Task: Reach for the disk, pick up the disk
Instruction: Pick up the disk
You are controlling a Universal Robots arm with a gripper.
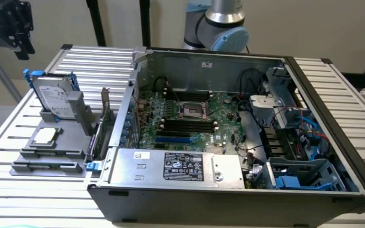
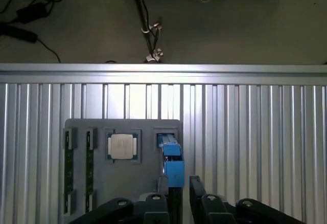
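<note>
From the exterior view, the disk stands up on its edge in a grey tray. The tray sits near the table's edge on the exterior view's left, beside the open computer. The gripper hangs high above, well apart from the disk.

In the wrist view, the gripper looks straight down on the disk, whose blue top is showing. Its fingers are spread and hold nothing. I think the reach is only partway there, and the pick-up is not yet done.
</note>
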